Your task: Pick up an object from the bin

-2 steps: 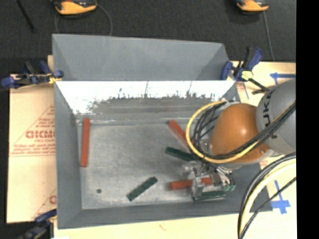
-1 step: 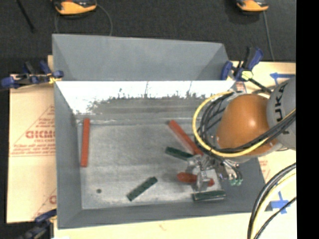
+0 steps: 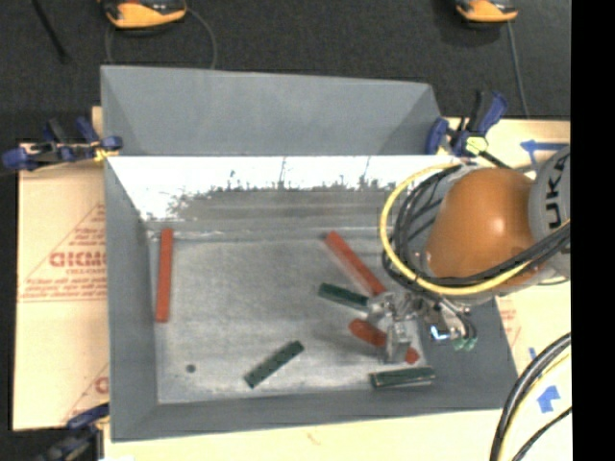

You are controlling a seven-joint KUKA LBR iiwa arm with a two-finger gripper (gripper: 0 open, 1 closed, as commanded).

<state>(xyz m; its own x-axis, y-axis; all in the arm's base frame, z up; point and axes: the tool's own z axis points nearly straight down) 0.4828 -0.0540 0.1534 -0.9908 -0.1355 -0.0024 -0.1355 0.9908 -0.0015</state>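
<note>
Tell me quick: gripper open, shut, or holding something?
Gripper: cannot be told; it is down beside a short red stick, near a dark green stick.

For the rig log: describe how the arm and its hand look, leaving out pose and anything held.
A rounded, glossy orange cover caps the wrist, ringed by looping yellow and black cables. Behind it the arm is pale grey with dark lettering. The hand is small, grey metal, with tiny blue and green lights beside it.
</note>
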